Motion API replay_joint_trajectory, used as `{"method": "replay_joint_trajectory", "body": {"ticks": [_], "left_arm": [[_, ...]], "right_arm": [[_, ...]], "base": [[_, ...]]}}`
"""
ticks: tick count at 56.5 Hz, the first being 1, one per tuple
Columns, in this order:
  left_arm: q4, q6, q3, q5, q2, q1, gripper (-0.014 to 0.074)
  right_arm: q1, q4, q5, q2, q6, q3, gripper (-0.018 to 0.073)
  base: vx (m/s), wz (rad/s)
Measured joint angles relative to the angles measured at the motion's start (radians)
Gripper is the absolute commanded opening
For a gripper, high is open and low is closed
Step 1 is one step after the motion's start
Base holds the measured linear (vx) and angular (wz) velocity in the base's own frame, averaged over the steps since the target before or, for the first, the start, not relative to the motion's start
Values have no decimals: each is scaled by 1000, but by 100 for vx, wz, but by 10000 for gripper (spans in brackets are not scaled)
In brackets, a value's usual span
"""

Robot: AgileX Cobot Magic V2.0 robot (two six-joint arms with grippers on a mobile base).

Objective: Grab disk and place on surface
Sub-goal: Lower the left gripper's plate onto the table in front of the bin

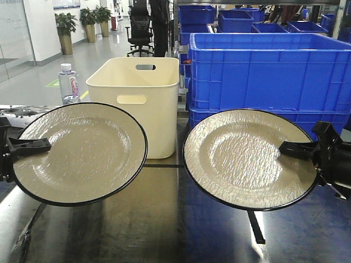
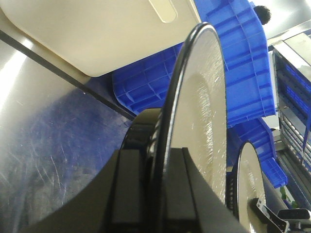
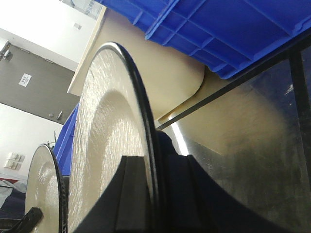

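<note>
Two cream disks with black rims are held over the dark glossy surface (image 1: 164, 230), both tilted with their faces toward the front view. My left gripper (image 1: 48, 144) is shut on the left edge of the left disk (image 1: 82, 153). In the left wrist view that disk (image 2: 204, 107) stands edge-on between the jaws of my left gripper (image 2: 160, 162). My right gripper (image 1: 282, 148) is shut on the right edge of the right disk (image 1: 247, 159), and its wrist view has the disk (image 3: 107, 136) clamped in the right gripper (image 3: 154, 172).
A cream bin (image 1: 142, 93) stands behind, between the disks. Stacked blue crates (image 1: 263, 71) fill the back right. A water bottle (image 1: 68, 83) stands at the back left. Black tape lines (image 1: 255, 227) cross the surface.
</note>
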Motion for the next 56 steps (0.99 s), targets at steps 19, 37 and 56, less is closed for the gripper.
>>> {"method": "replay_joint_trajectory", "body": {"ticks": [19, 37, 56], "left_arm": [[-4, 42, -1, -78, 27, -66, -4], [-18, 68, -7, -238, 220, -320, -2], [-51, 30, -174, -233, 431, -396, 87]], "right_arm": [[0, 0, -42, 0, 0, 0, -9], [0, 0, -75, 0, -1, 0, -9], [0, 0, -73, 0, -12, 0, -9]], "base": [[0, 0], [0, 0], [0, 0]]}}
